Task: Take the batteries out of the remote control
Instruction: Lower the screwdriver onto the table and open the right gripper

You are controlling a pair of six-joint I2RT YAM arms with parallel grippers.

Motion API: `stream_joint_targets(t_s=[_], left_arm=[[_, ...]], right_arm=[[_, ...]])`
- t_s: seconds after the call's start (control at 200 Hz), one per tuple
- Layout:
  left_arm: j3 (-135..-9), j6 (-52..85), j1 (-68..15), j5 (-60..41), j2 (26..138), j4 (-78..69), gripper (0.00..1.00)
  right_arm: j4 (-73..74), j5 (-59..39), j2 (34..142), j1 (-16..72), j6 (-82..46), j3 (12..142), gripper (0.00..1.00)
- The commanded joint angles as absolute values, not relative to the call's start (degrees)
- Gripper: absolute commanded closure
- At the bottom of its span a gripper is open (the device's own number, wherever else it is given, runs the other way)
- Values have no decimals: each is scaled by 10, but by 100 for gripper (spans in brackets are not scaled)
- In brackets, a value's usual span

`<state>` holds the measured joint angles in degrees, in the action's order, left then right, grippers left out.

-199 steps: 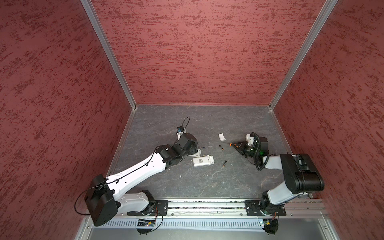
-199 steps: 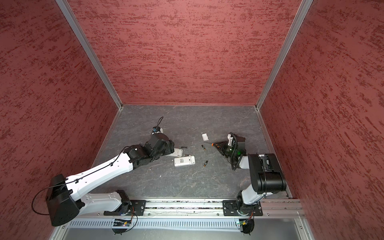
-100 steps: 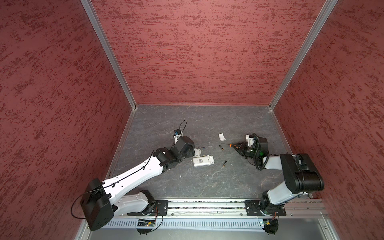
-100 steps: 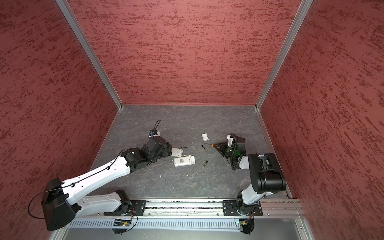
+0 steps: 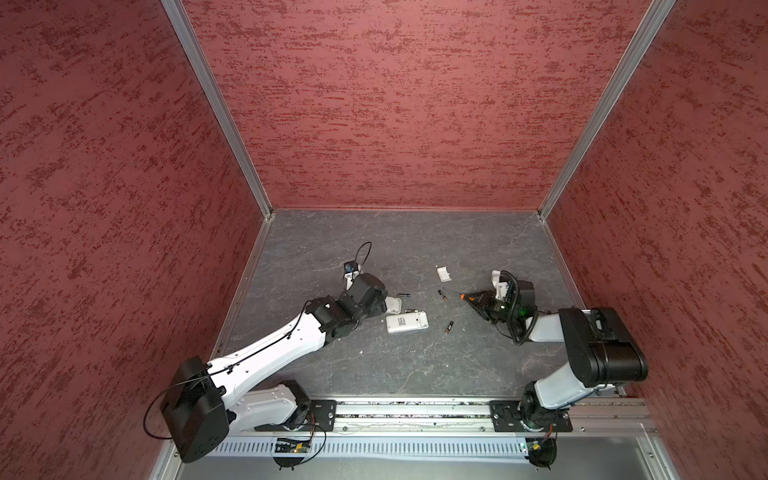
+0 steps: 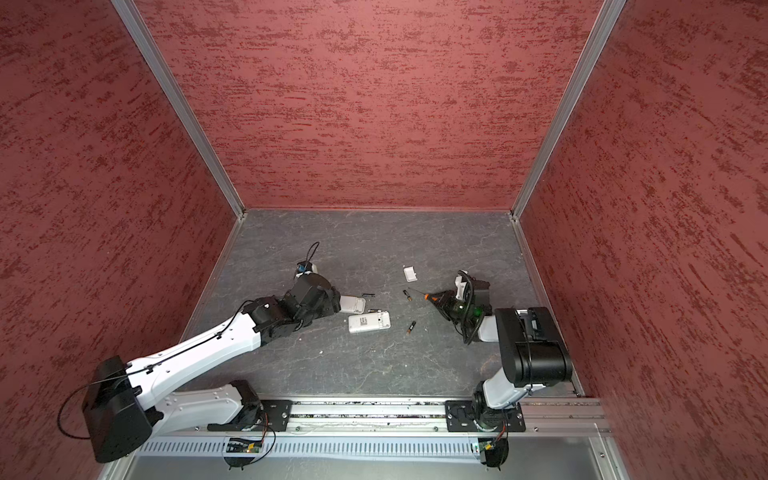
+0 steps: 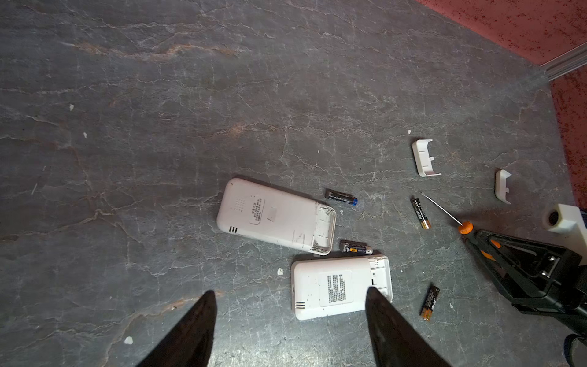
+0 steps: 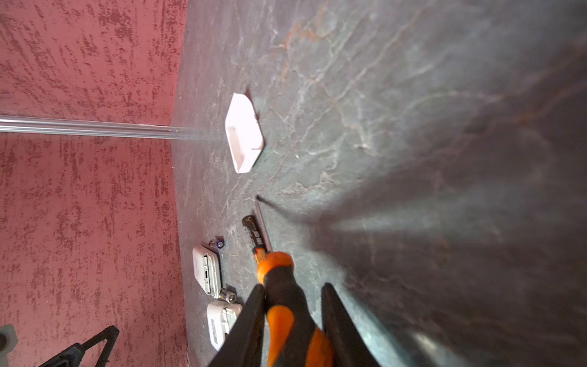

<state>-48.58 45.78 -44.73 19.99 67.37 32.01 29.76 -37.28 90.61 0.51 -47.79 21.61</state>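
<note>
Step in hand, as judged: lay down the screwdriver (image 8: 274, 263). The right gripper (image 8: 294, 286) stands around its handle with the jaws parted: one finger touches, and a gap shows at the other. The shaft tip appears to rest on the table (image 8: 349, 111). Open wider, then draw back along the handle axis with no sideways sweep, because one of the batteries (image 8: 254, 232) lies just beside the shaft and may roll.

The left gripper (image 7: 290, 290) hovers wide open and empty near the second remote (image 7: 340, 287). Four batteries lie loose on the table — one beside the first remote (image 7: 276, 216), one between the remotes, one off the second remote's open end, one by the shaft. All are ahead of the left gripper, none between its jaws. Both compartments appear empty.
</note>
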Motion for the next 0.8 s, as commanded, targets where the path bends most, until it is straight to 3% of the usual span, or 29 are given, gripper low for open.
stream_joint_targets(t_s=[0.0,0.321,0.797], left_arm=[[-476,458,-439,198,665,305,26],[-444,457,-419,187,651,285,27],[-398,440,-369,147,632,240,26]], right_arm=[[289,-354,905,3,-484,213,62],[238,-324,859,3,-479,203,45],[-37,-210,703,14,-471,236,41]])
